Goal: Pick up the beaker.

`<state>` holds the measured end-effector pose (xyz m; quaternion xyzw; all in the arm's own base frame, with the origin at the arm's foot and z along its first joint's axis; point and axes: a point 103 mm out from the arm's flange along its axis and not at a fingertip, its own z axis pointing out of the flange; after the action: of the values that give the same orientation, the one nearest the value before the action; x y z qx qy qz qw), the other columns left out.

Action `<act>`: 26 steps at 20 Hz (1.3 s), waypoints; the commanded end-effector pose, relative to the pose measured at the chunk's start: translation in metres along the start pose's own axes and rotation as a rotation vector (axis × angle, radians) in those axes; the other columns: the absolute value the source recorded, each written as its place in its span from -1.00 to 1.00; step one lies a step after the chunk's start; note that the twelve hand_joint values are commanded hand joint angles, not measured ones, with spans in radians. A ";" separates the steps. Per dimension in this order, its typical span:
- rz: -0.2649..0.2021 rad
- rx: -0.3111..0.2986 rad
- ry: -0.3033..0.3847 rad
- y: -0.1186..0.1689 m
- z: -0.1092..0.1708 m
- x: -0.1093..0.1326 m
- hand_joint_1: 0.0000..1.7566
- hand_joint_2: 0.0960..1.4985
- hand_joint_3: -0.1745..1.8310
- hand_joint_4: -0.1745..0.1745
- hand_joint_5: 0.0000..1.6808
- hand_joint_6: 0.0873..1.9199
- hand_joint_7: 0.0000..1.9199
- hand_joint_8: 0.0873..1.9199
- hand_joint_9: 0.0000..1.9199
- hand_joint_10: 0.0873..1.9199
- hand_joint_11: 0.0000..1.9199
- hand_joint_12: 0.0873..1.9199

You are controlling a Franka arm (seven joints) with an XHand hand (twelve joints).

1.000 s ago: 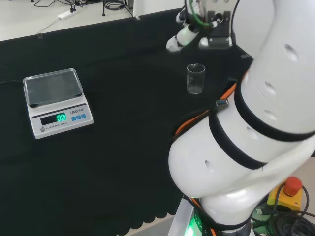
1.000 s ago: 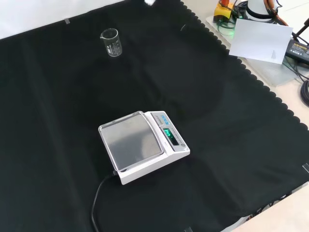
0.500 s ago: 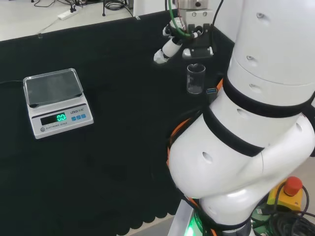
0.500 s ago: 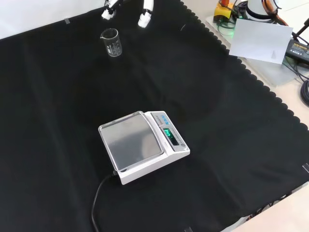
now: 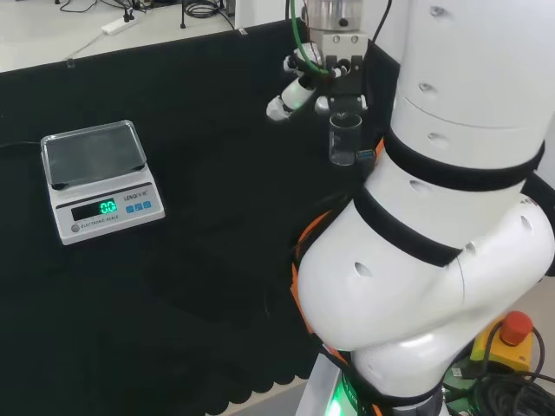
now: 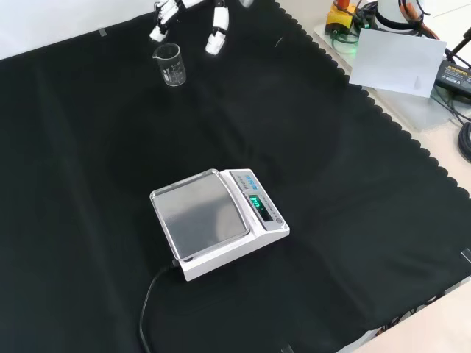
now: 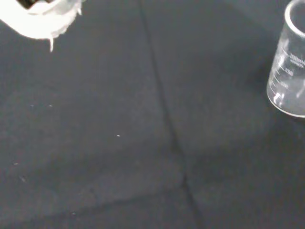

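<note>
While your hand (image 6: 193,13) hangs above the cloth (image 6: 331,220) with fingers (image 6: 216,37) spread and apparently empty, the beaker (image 6: 169,64) stands upright just below them, well apart from the scale (image 6: 215,221).

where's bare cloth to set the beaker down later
In the front view, bare cloth lies right of the scale, and more between scale and beaker. It is crowded only at the top, where the hand hangs by the beaker.
</note>
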<state>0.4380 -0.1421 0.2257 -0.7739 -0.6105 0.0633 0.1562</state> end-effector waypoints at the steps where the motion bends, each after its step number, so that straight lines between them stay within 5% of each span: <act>1: 0.046 0.017 0.072 0.037 0.019 -0.049 -0.17 -0.34 -0.47 0.12 -0.73 -1.00 -0.85 -0.32 -0.76 -0.10 -0.96 0.55; 15: 0.078 0.030 0.051 0.073 0.028 -0.080 -0.17 -0.34 -0.49 0.14 -0.78 -1.00 -0.99 -0.35 -0.80 -0.09 -0.98 0.55; 26: 0.108 0.085 0.051 0.085 0.063 -0.098 -0.17 -0.34 -0.49 0.15 -0.78 -1.00 -0.98 -0.34 -0.81 -0.08 -0.99 0.56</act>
<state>0.4768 -0.2386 0.1409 -0.7987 -0.5649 0.0729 0.1938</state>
